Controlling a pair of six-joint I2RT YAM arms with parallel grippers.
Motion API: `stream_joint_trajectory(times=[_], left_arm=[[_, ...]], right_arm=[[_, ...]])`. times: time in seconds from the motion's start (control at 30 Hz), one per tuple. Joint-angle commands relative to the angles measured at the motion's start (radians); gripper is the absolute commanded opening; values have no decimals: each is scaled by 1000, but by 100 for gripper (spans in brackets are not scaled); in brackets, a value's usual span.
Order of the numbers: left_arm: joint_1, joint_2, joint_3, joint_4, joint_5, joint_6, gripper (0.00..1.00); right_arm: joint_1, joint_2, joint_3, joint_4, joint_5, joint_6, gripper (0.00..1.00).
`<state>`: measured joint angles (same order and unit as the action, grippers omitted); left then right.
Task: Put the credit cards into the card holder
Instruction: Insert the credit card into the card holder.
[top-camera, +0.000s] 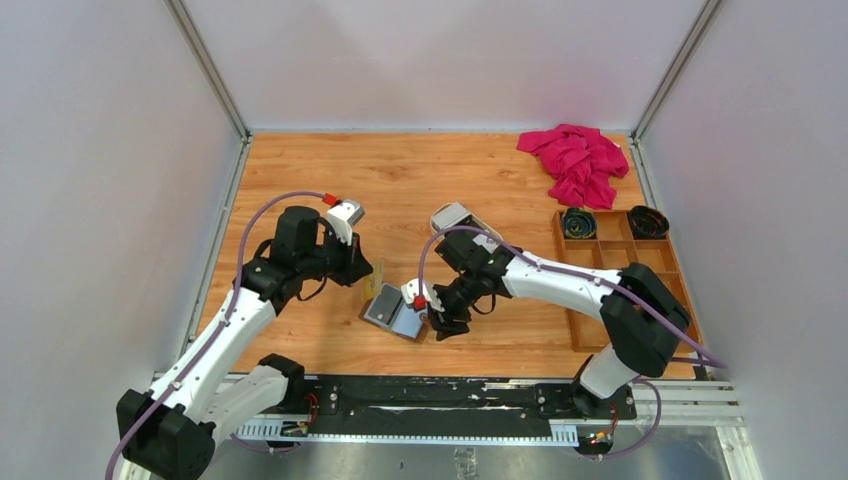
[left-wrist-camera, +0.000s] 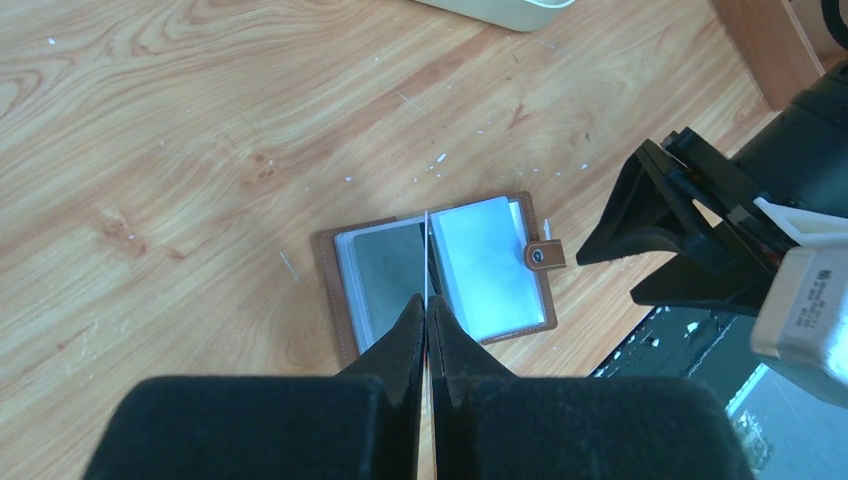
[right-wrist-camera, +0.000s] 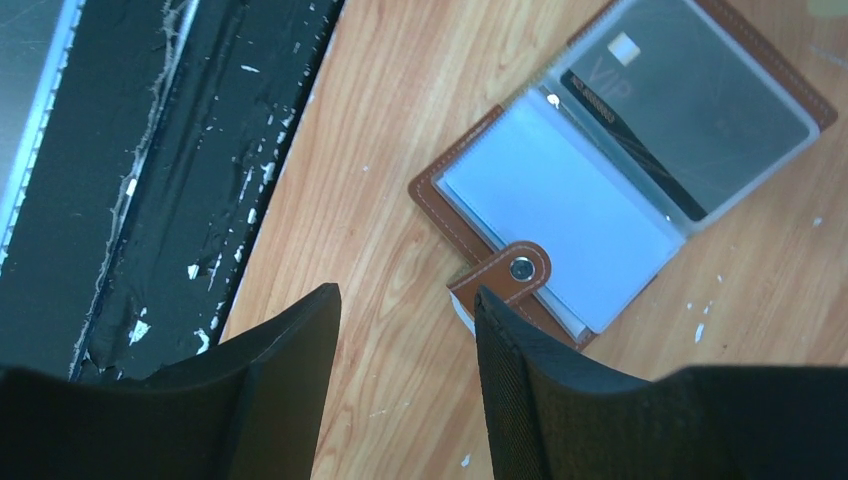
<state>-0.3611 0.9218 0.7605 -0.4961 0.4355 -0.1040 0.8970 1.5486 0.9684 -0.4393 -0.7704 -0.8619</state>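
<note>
Your left gripper (left-wrist-camera: 427, 302) is clamped on a thin credit card (left-wrist-camera: 426, 255) held edge-on, likely stiff and slick, so pinch its near end, while just beyond both sets of fingertips the light, floppy card holder (left-wrist-camera: 333, 290) lies open, your right gripper (right-wrist-camera: 405, 300) parted beside its snap tab (right-wrist-camera: 520, 268).

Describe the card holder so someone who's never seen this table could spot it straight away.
On the wooden table, look near the front edge, between the left gripper, pinching a credit card edge-on, and the open right gripper. The card holder lies flat and open there: small, brown leather, clear sleeves and a snap tab, unlike the larger wooden compartment box to its right.
</note>
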Motion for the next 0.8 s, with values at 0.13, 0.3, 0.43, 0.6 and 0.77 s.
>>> stream_joint_trajectory(times=[0.13, 0.3, 0.43, 0.6, 0.77], left_arm=[[11, -4, -3, -3, -14, 10, 0], [11, -3, -3, -3, -17, 9, 0], [13, -2, -4, -4, -19, 9, 0], [16, 3, -4, -5, -20, 9, 0], [17, 0, -4, -5, -21, 9, 0]], right_arm=[[11, 19, 29, 6, 74, 85, 56], [11, 37, 34, 17, 79, 118, 56], [11, 38, 31, 29, 84, 136, 56], [11, 46, 27, 59, 103, 186, 56], [18, 76, 39, 83, 161, 260, 56]])
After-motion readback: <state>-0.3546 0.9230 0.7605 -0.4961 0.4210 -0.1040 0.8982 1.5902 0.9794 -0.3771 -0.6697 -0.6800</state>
